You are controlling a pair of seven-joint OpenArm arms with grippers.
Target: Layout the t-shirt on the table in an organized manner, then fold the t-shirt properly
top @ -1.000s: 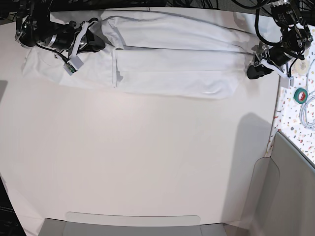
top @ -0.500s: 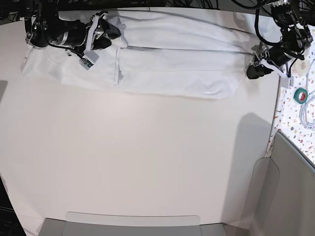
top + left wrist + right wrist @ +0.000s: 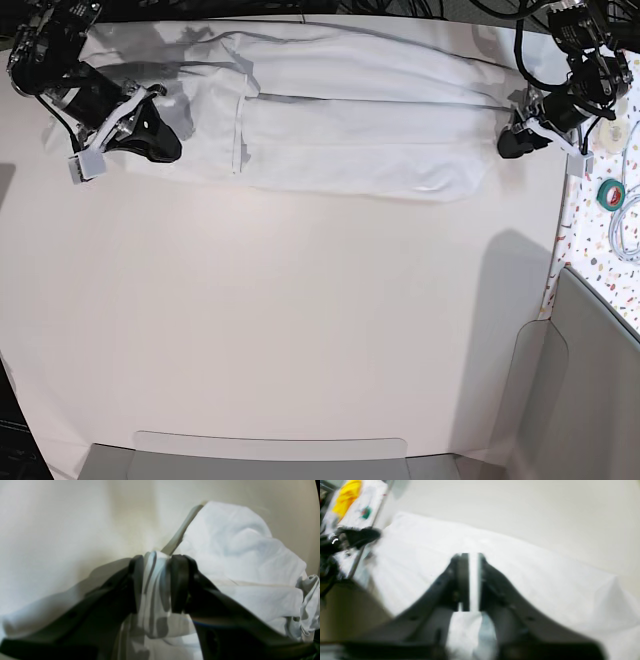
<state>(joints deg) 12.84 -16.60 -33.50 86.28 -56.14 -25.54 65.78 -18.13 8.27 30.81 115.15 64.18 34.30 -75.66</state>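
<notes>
Your right gripper (image 3: pixel 160 140) swung off the t-shirt (image 3: pixel 340 130) at the table's (image 3: pixel 300 330) far edge, jaws empty, while your left gripper (image 3: pixel 155 580) stayed part open above the cloth.

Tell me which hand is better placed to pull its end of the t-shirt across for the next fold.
Likely the left hand: its fingers are part open above one end of the t-shirt. The right hand is closing higher up over the other end, with no cloth in its jaws.
</notes>
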